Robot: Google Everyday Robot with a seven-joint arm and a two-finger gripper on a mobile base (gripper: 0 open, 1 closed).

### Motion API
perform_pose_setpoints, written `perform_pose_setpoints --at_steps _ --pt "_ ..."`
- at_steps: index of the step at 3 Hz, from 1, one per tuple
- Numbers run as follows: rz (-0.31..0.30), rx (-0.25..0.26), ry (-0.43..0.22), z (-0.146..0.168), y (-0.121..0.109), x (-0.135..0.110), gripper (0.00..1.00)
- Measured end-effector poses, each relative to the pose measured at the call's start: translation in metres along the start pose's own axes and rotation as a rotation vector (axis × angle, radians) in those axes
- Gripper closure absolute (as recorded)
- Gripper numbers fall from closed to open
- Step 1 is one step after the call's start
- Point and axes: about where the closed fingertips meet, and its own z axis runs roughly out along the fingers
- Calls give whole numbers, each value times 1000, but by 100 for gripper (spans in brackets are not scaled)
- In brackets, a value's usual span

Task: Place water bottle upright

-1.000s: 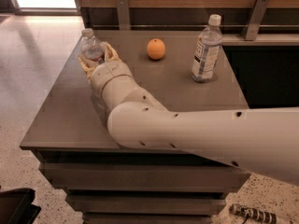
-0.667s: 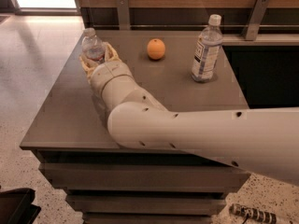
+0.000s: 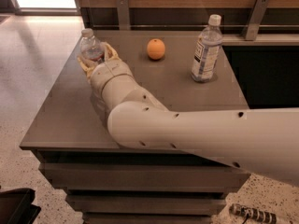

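Observation:
The water bottle (image 3: 89,45), small, clear and ribbed with a white cap, stands upright near the far left corner of the brown table (image 3: 65,111). My gripper (image 3: 96,56) reaches in from the lower right, and its tan fingers (image 3: 110,53) are at the bottle's lower body on both sides. The gripper is opening around the bottle. The bottle's base is hidden behind the wrist, so I cannot tell whether it rests on the table.
An orange (image 3: 156,49) lies at the back middle of the table. A taller bottle with a big white label (image 3: 205,50) stands at the back right. A wooden wall with metal brackets (image 3: 123,10) runs behind. The table's left edge drops to the floor.

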Motion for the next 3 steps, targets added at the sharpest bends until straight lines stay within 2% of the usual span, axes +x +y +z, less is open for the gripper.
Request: perform_pose_setpoints --at_steps 1,2,3 --pt "-2 1 -5 -1 0 -3 11" --pt "-3 1 -9 -1 0 -6 0" --pt "-3 1 -9 -1 0 -6 0"
